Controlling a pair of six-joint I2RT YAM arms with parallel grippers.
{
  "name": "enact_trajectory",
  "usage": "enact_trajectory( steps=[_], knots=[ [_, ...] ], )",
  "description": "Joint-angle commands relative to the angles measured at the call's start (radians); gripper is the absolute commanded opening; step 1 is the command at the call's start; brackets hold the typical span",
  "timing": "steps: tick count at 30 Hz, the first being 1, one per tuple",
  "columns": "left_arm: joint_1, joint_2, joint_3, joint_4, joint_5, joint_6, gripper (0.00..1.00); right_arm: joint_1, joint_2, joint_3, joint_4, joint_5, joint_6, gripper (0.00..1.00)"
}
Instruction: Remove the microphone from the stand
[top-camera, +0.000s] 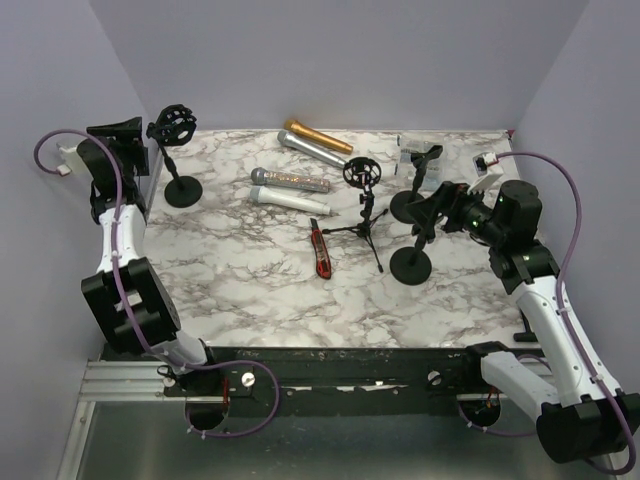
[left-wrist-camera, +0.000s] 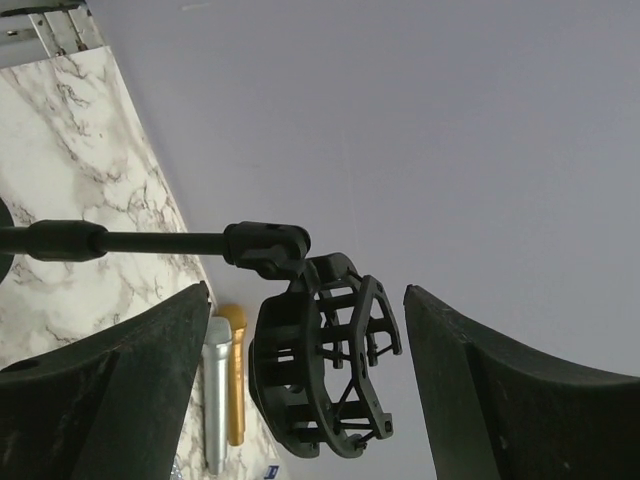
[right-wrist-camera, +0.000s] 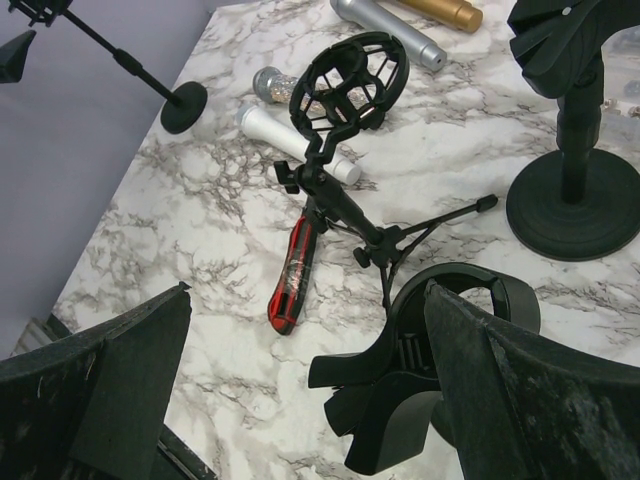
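Observation:
No microphone sits in any stand. The left stand's black shock mount (top-camera: 173, 124) is empty; in the left wrist view it (left-wrist-camera: 320, 370) hangs between my left gripper's (left-wrist-camera: 308, 295) open fingers, untouched. My left gripper (top-camera: 148, 132) is at the far left. My right gripper (top-camera: 438, 207) is open around an empty black clip holder (right-wrist-camera: 430, 370) on a round-base stand (top-camera: 411, 264). A tripod stand (top-camera: 362, 215) with an empty shock mount (right-wrist-camera: 350, 82) stands mid-table. A red-and-black utility knife (top-camera: 322, 250) lies beside it on the marble, also in the right wrist view (right-wrist-camera: 293, 272).
Gold (top-camera: 318, 136), silver (top-camera: 310, 148), glittery (top-camera: 290, 180) and white (top-camera: 290, 200) microphones lie at the back centre. A second round-base clip stand (top-camera: 408, 204) is at the back right. The left stand's base (top-camera: 183, 190) is near the left wall.

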Motion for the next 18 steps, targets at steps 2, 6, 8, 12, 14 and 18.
enact_trajectory(
  steps=[2, 6, 8, 12, 14, 18],
  knots=[
    [-0.050, 0.029, 0.067, -0.136, -0.134, 0.005, 0.73, 0.005, 0.019, -0.013, -0.002, -0.002, -0.007, 1.00],
    [-0.072, 0.062, 0.097, -0.126, -0.183, 0.019, 0.68, 0.005, 0.027, -0.013, -0.002, -0.006, -0.007, 1.00],
    [-0.080, 0.079, 0.105, -0.118, -0.185, 0.026, 0.65, 0.005, 0.030, -0.012, 0.000, -0.009, -0.007, 1.00],
    [-0.091, 0.093, 0.102, -0.117, -0.221, 0.042, 0.59, 0.005, 0.034, -0.010, -0.002, -0.009, -0.007, 1.00],
    [-0.093, 0.107, 0.098, -0.102, -0.232, 0.052, 0.57, 0.004, 0.035, -0.011, -0.002, -0.010, -0.006, 1.00],
    [-0.094, 0.137, 0.110, -0.113, -0.223, 0.062, 0.55, 0.005, 0.037, -0.017, 0.001, -0.008, -0.005, 1.00]
  ],
)
